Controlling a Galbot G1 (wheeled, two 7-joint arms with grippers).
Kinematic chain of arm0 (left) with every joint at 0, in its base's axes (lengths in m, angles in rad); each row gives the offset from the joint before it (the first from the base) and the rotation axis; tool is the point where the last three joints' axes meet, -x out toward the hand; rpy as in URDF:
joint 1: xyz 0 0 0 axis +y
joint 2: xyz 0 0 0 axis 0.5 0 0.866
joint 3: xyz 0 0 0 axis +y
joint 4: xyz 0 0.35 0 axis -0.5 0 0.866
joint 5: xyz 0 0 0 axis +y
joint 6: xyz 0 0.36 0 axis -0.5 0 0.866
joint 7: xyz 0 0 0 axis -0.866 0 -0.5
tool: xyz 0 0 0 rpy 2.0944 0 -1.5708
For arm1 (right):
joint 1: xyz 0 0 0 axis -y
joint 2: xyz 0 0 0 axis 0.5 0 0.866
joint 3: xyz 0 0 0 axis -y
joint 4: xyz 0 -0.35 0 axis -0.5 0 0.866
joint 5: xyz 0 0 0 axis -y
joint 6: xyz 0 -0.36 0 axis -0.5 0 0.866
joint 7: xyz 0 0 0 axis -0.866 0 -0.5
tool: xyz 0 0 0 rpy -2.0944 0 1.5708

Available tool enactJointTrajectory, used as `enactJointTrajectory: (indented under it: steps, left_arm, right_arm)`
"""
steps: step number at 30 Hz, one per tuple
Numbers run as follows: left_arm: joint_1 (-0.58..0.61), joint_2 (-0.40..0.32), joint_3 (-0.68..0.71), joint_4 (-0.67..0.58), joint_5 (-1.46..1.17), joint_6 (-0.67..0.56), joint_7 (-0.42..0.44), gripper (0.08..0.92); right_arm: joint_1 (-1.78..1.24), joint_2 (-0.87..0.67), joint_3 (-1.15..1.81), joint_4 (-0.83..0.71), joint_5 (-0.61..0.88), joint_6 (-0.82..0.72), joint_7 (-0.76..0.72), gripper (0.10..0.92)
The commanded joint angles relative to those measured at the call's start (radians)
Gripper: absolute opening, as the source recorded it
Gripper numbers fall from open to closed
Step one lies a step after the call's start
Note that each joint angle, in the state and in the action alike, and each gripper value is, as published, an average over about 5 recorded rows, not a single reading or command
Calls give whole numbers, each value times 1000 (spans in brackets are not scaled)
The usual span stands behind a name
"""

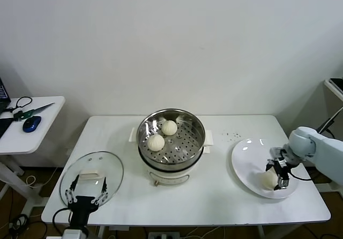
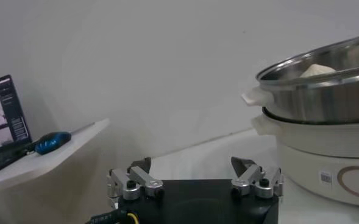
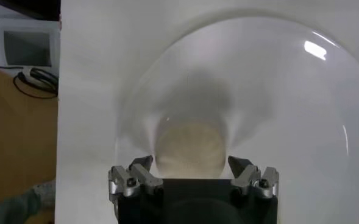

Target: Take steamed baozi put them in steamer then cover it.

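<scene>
Landmark: steamer (image 1: 171, 136), sitting mid-worktop on its white pot base.

Two steamed baozi are lying inside the steamer basket: one (image 1: 169, 127) toward the wall side, one (image 1: 156, 142) just beside it toward the robot. A third baozi (image 1: 268, 180) is resting on the white plate (image 1: 247, 158), which is lying well to the right of the steamer. The cover (image 1: 91, 177) is lying flat on the worktop (image 1: 214, 196) to the steamer's left and nearer the robot, handle up.

The right gripper (image 1: 280, 173) is reaching down over the plate, fingers spread wide and straddling the third baozi (image 3: 190, 148); whether they touch it cannot be told. The left gripper (image 1: 86, 192) is hovering at the cover's near edge, fingers wide apart, holding nothing.

A side table (image 1: 32, 126) farther left of the steamer is carrying a blue mouse (image 1: 31, 124). A plain white wall is standing behind the steamer.
</scene>
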State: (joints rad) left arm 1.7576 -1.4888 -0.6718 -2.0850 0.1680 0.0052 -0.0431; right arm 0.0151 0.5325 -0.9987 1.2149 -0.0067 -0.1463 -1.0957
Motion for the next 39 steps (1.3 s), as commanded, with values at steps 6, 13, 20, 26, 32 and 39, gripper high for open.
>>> enactJointTrajectory:
  steps: [6,13,20,26,32,39]
  left_arm:
    - [1,-1,0,3,1,-3,0,823]
    - [1,1,-1,4,-2,-4,0,823]
    - [0,4,0,5,-5,-5,1,823]
    - [8,6,0,4,-4,-7,2,823]
    - [9,7,3,4,-3,-9,3,823]
    - [17,7,-1,1,-6,-13,2,823]
  right_arm:
    - [8,14,-10,-14,-7,13,-4,748]
    - [80,30,-41,-17,11,67,-7,725]
    - [440,110,-266,0,14,305,-58,721]
    - [798,280,-495,-1,75,524,-93,726]
    - [955,453,-535,-1,119,666,-113,729]
    - [876,624,-440,34,76,699,-114,729]
